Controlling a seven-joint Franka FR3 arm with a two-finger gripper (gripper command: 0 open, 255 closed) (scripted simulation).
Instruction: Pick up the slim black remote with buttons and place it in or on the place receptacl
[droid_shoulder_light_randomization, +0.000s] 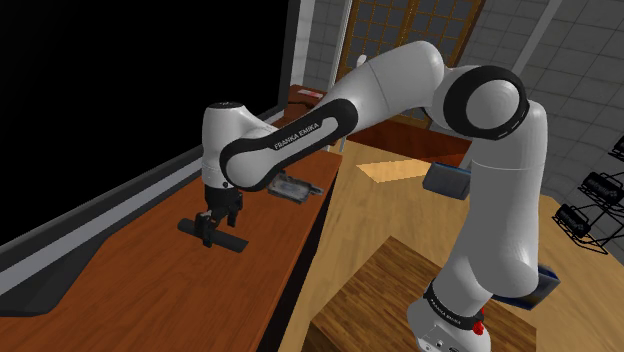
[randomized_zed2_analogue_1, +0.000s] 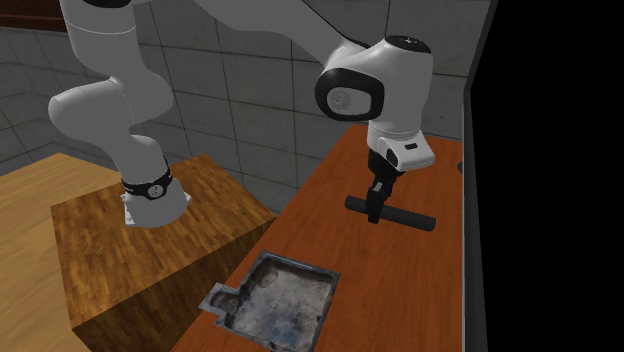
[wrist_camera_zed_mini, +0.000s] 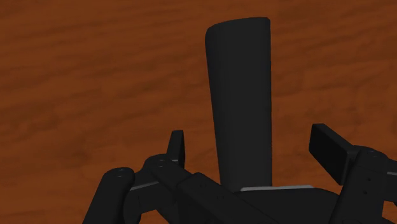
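Straddling the black remote (droid_shoulder_light_randomization: 232, 241), the pincer (droid_shoulder_light_randomization: 208, 238) stands wide, one finger on each side and neither touching it. The remote lies flat on the brown wood-grained counter (droid_shoulder_light_randomization: 150, 290), well apart from the grey tray (randomized_zed2_analogue_1: 278, 300) that sits by the counter's edge nearest the robot's stand (randomized_zed2_analogue_1: 120, 280)

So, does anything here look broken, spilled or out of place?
Nothing much. The black remote lies flat on the wooden counter, between the open fingers. Only the grey tray looks odd: its inside is blotchy, as if stained.
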